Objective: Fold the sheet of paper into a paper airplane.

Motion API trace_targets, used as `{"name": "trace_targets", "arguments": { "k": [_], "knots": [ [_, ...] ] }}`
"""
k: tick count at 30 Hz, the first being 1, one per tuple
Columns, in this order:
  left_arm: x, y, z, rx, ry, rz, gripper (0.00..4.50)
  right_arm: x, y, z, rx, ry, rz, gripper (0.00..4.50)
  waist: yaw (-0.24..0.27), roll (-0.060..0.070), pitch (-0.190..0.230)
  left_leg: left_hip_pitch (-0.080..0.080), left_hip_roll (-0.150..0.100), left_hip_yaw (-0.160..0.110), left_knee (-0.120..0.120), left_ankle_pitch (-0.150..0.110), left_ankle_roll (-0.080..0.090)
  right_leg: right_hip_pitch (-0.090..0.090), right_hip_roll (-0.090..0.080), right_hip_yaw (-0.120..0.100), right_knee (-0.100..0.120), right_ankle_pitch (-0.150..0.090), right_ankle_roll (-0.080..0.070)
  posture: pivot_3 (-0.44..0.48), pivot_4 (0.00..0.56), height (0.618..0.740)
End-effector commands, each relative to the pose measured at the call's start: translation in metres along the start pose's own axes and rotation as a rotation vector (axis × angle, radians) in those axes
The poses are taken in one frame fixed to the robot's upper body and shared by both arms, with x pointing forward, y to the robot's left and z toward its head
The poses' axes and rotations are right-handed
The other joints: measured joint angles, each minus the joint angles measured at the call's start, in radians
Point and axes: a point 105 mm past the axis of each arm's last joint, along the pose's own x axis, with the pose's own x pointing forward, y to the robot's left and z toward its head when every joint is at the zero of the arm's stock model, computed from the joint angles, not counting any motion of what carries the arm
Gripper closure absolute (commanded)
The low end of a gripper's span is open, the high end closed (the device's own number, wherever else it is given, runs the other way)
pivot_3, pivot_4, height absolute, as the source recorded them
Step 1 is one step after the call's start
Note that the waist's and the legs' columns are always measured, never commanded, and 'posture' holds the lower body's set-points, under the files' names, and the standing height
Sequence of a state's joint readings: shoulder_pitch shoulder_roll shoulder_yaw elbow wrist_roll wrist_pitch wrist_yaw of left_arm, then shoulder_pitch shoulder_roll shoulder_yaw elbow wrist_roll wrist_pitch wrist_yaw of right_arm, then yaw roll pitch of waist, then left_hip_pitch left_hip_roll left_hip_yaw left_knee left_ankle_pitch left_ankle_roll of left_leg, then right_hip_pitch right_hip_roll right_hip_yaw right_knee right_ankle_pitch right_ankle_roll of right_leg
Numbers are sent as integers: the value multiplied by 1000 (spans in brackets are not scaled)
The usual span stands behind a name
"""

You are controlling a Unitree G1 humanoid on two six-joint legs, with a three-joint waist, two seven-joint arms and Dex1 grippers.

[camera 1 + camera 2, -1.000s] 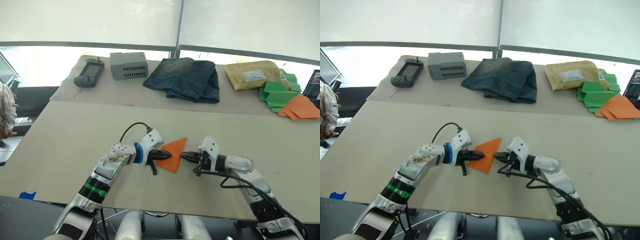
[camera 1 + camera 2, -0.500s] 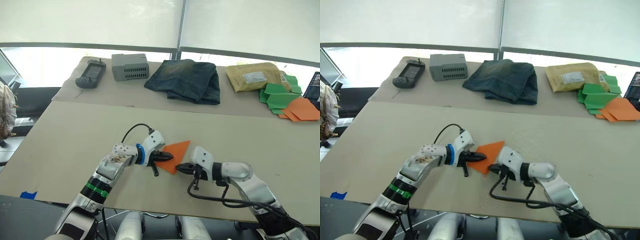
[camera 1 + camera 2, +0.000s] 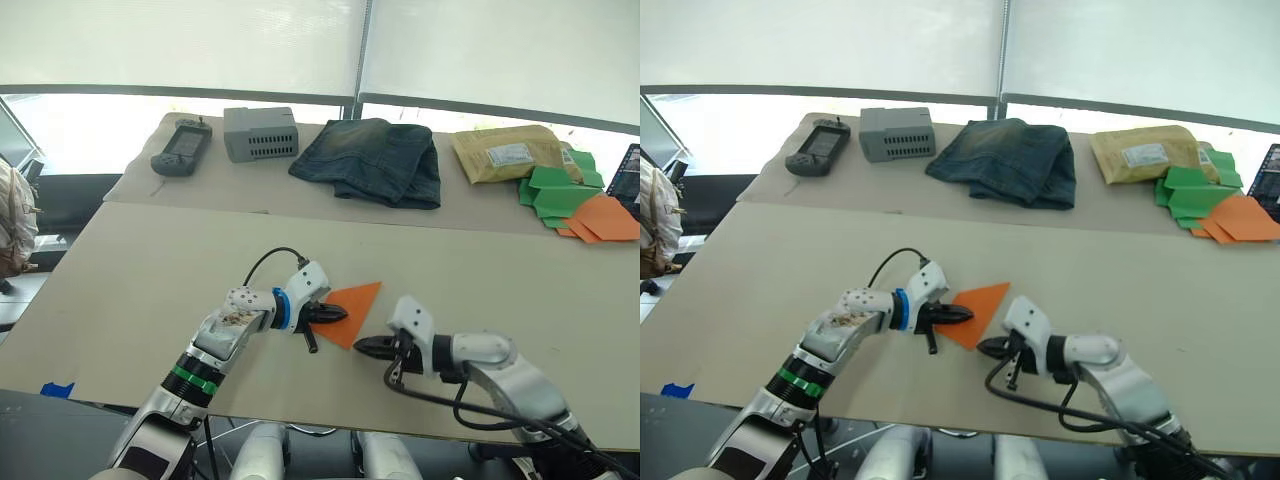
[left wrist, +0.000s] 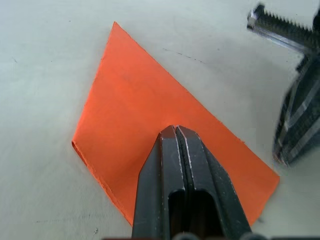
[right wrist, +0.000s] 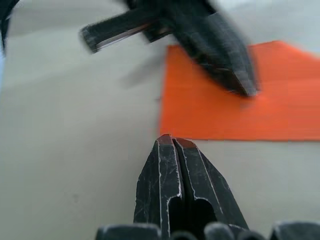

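Note:
The sheet of paper (image 3: 356, 303) is a bright orange creased wedge lying flat on the table's middle, its point toward the far right. My left gripper (image 3: 341, 313) is shut, and its tips rest on top of the paper (image 4: 131, 102) near its left end. In the left wrist view the left gripper (image 4: 175, 129) stands over the orange surface. My right gripper (image 3: 361, 346) is shut and sits just off the paper's near corner, a small gap away from it. In the right wrist view the right gripper (image 5: 173, 140) points at the paper's edge (image 5: 285, 112).
Along the far table lie a black handheld controller (image 3: 180, 148), a grey box (image 3: 260, 132), folded jeans (image 3: 370, 160), a tan padded envelope (image 3: 505, 152), green paper shapes (image 3: 555, 190) and more orange sheets (image 3: 605, 217). The table's near edge runs close below both arms.
My right gripper has moved from the paper's right side round to its near corner and dropped toward the table's near edge. The left gripper has stayed put, but the paper has turned a little clockwise.

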State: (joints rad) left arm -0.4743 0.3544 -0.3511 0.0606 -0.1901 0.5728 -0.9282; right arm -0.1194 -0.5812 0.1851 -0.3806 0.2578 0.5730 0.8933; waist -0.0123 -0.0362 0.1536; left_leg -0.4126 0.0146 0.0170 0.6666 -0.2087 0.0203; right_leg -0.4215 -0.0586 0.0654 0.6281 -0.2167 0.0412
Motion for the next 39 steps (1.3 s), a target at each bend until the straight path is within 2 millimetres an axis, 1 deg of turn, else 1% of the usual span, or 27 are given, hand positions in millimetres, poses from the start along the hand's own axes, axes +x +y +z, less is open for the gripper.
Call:
{"name": "trace_targets", "arguments": {
  "k": [1,3,7,9,12,15,19,22,24,26,29,34,35,37,39],
  "knots": [
    [2,2,-5,-36,24,-2,4473,0,-16,26,-70,-68,-83,4500,0,0,0,0,0,0,0,0,0,0,0,0,0,0,0,0,150,728],
    [2,4,-3,-39,17,3,4473,10,-21,20,-73,-44,-108,4500,0,0,0,0,0,0,0,0,0,0,1,0,0,0,0,0,150,728],
    [2,7,-1,-15,24,8,4473,28,-20,2,-38,-3,-100,4500,1,0,0,-1,-1,0,0,0,0,0,0,0,0,1,2,0,150,728],
    [2,11,4,-4,20,11,4473,36,-20,-5,-33,12,-101,4500,0,0,0,-1,-1,0,0,0,0,-1,0,0,0,2,2,0,150,728],
    [2,18,14,0,-3,21,4473,42,-17,-11,-22,21,-88,4500,-3,0,0,0,0,0,0,0,0,0,1,0,0,2,2,0,150,728],
    [5,30,31,-43,-69,45,4473,44,-13,-21,-11,52,-76,4500,-2,0,0,1,0,1,0,0,0,0,1,0,0,2,2,0,150,728],
    [21,39,54,-64,-144,55,4473,47,-10,-25,-2,67,-71,4500,-1,-1,0,2,0,1,0,0,0,1,1,0,1,2,2,0,150,728],
    [39,38,67,-35,-151,28,4473,48,-9,-26,12,62,-81,4500,5,-2,0,2,-1,0,0,0,0,2,1,0,1,3,3,0,150,728],
    [46,37,73,-28,-157,15,4473,48,-9,-27,20,61,-87,4500,13,-3,0,3,-1,1,0,0,0,2,1,0,1,3,3,0,150,728],
    [52,36,77,-14,-157,3,4473,47,-9,-28,28,61,-97,4500,24,-3,0,4,-1,0,0,0,0,3,1,0,0,3,3,0,150,728],
    [62,38,79,-4,-151,2,4473,46,-9,-29,37,62,-111,4500,35,-4,0,5,-2,1,0,0,0,5,1,0,0,0,-3,0,150,728],
    [72,36,82,5,-157,-18,4473,45,-11,-30,41,65,-124,4500,55,-4,0,10,-2,0,0,0,0,12,0,0,-4,-1,-3,0,150,728],
    [74,36,81,11,-149,-17,4473,45,-12,-30,41,66,-127,4500,56,-4,0,11,-2,0,0,-1,-1,14,0,0,-4,-1,-3,0,150,728],
    [77,35,78,30,-130,-15,4473,46,-13,-29,42,66,-129,4500,59,-4,0,14,-1,0,0,-4,-8,15,0,0,-7,-1,-3,0,150,728],
    [74,38,71,30,-116,-4,4473,46,-13,-28,39,71,-129,4500,61,-4,0,14,-1,-1,0,-5,-8,17,0,-2,-10,-1,-3,0,150,728]
  ]
}}
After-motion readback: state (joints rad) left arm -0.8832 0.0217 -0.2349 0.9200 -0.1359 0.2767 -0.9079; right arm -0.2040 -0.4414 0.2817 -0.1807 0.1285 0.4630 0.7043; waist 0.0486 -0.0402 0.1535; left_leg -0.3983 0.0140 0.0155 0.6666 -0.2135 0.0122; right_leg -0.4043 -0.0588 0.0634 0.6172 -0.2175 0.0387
